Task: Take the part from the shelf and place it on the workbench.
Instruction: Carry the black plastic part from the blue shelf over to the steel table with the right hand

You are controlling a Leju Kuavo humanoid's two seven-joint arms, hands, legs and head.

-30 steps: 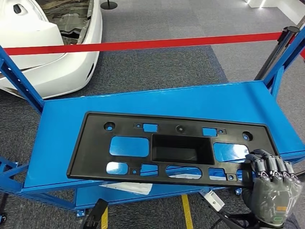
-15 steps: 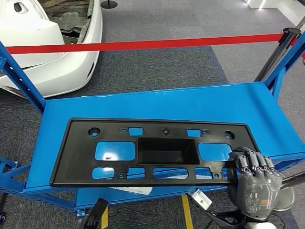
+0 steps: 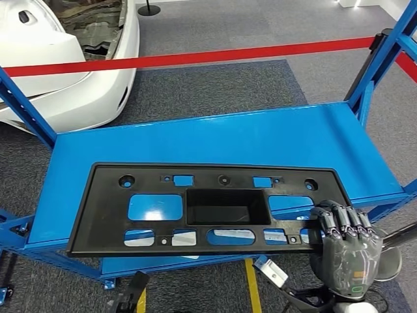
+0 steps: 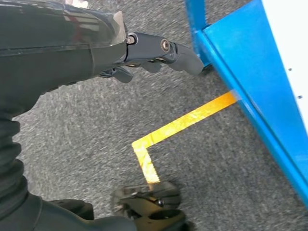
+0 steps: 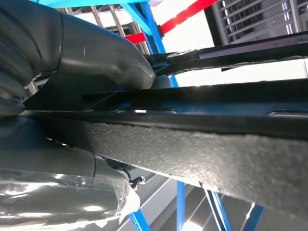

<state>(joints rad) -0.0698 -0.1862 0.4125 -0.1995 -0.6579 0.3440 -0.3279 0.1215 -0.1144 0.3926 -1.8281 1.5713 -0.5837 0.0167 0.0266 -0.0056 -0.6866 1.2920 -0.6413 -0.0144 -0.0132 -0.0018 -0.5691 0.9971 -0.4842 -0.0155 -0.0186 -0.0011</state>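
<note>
The part (image 3: 105,208) is a long flat black plastic panel with several cut-outs and a sunken box in its middle. It lies across the front of the blue shelf (image 3: 245,140), its near edge overhanging the shelf front. My right hand (image 3: 346,251) grips the panel's near right corner, fingers curled over the top. In the right wrist view the thumb (image 5: 101,53) and the fingers clamp the panel's rough black edge (image 5: 203,144). My left hand (image 4: 160,48) hangs low beside the shelf frame (image 4: 254,86), fingers stretched out, holding nothing.
A white car (image 3: 73,72) stands beyond the shelf at the far left, behind a red barrier tape (image 3: 197,59). Blue uprights (image 3: 378,59) rise at the shelf's corners. Yellow floor tape (image 3: 251,287) runs over the grey carpet below the shelf front.
My right hand has drawn the panel toward me and to the left, so its front edge now overhangs the shelf. The camera has shifted slightly too.
</note>
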